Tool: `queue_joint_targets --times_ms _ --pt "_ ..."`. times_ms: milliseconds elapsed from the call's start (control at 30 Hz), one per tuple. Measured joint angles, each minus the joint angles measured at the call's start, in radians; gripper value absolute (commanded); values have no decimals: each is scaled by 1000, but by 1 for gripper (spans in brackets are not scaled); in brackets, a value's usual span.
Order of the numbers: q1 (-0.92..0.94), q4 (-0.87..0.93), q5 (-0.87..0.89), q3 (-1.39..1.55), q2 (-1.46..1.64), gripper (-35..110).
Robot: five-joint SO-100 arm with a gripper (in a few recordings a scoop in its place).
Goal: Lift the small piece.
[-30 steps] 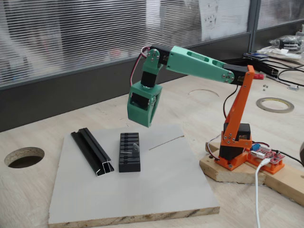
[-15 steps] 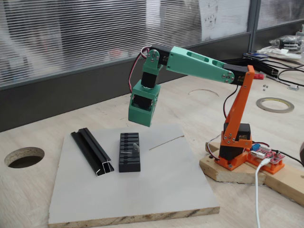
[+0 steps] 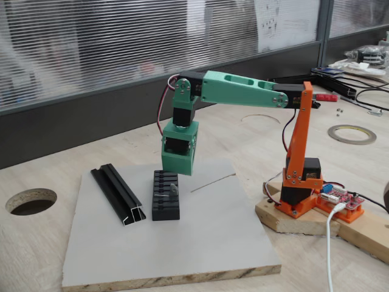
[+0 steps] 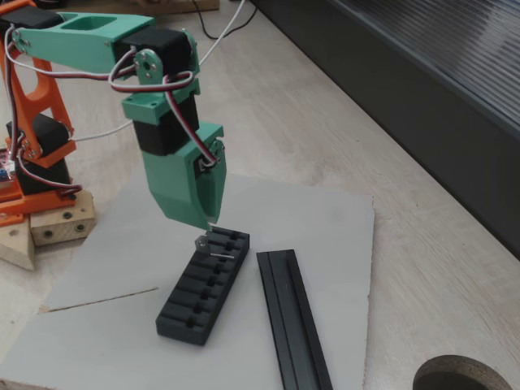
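The small piece is a tiny silvery metal bit lying on top of the black ribbed block, near the block's middle. In both fixed views it shows, the small piece resting partway along the block. My green gripper points straight down and hangs just above the far end of the block. Seen from the other side, the gripper has its jaws together in a point a short gap above the piece, holding nothing.
A long black channel rail lies beside the block on the grey board. The orange arm base stands on a wooden block at the right. A round hole is cut in the tabletop at the left.
The arm has come down, bringing the gripper from a little higher to just over the far end of the ribbed block. The piece has not moved.
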Motion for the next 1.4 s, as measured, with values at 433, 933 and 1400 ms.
queue_joint_targets --times_ms 433,933,1400 --pt "-8 0 -15 0 0 40" --pt "0 -95 -109 2 -6 41" --pt "5 -135 -225 3 -100 41"
